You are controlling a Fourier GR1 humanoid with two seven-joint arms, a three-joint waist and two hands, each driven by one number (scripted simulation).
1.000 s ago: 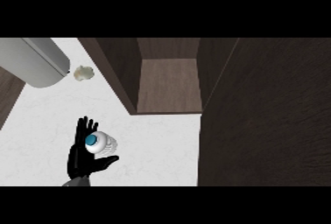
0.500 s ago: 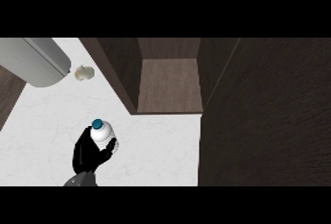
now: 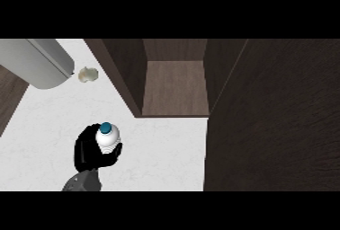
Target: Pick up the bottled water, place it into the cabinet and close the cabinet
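Observation:
The bottled water [image 3: 107, 136] is white with a blue cap and stands upright over the white counter at the lower left. My left hand [image 3: 88, 155] is curled round its body from the left and below. The open cabinet [image 3: 176, 85] lies up and to the right of the bottle, showing a bare brown shelf inside. Its dark door [image 3: 272, 121] stands swung open and fills the right side of the view. My right hand does not show.
A grey rounded appliance [image 3: 38, 63] sits at the top left, with a small cream object [image 3: 87, 74] beside it. The white counter [image 3: 159, 152] stretches between the bottle and the cabinet door. A dark wooden strip [image 3: 10, 101] runs along the left edge.
My left hand went from open beside the bottle to curled round it. The bottle has shifted slightly up and right, toward the cabinet.

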